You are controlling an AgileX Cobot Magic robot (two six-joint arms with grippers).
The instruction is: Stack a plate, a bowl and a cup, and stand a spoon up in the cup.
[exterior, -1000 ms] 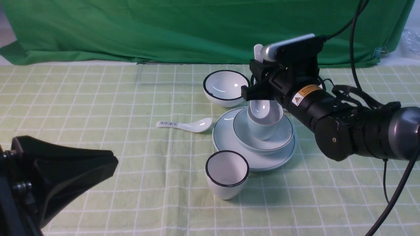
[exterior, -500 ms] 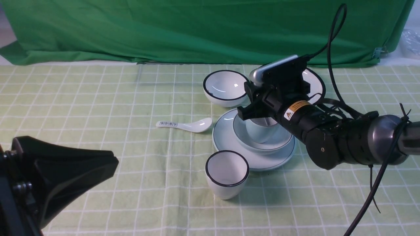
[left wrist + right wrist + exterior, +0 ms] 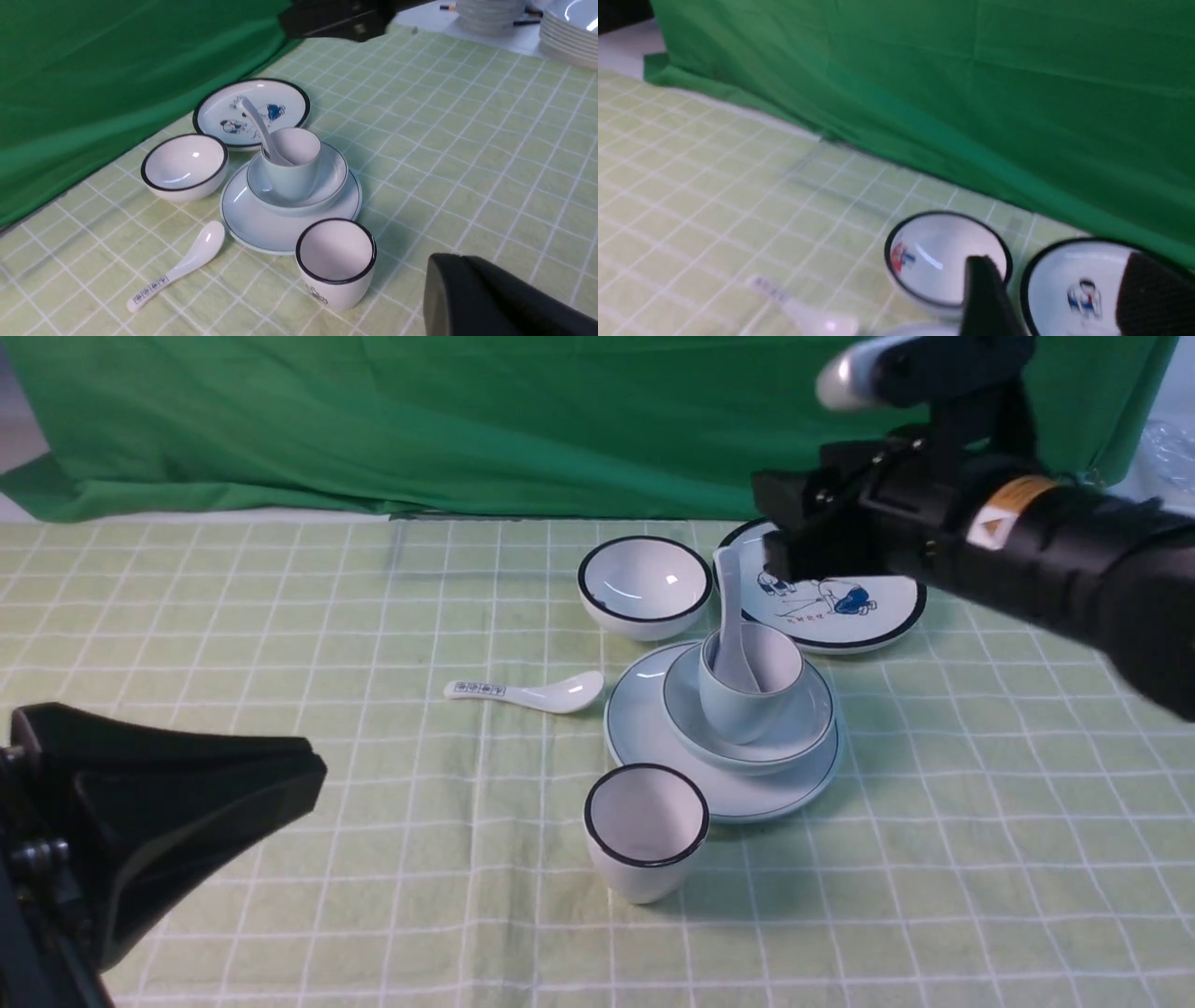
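The pale plate [image 3: 644,747] lies mid-table with the shallow bowl [image 3: 812,709] on it and the thin-rimmed cup [image 3: 747,705] in the bowl. The plain white spoon [image 3: 728,607] stands in the cup, handle leaning to the far left. The stack also shows in the left wrist view: plate [image 3: 247,224], bowl [image 3: 334,182], cup [image 3: 292,175], spoon [image 3: 254,119]. My right gripper [image 3: 794,537] [image 3: 1064,303] is open and empty, high above the picture plate, apart from the spoon. My left gripper [image 3: 313,775] [image 3: 439,266] is shut and empty at the near left.
A black-rimmed cup [image 3: 644,831] stands just in front of the stack. A black-rimmed bowl [image 3: 642,583] and a picture plate [image 3: 840,607] lie behind it. A marked spoon [image 3: 527,693] lies to the left. Green cloth [image 3: 467,420] hangs at the back. Stacked plates [image 3: 570,23] sit off the table.
My right gripper has let go of the plain spoon and risen up and to the right. The spoon now stands alone in the cup. My left arm has barely moved.
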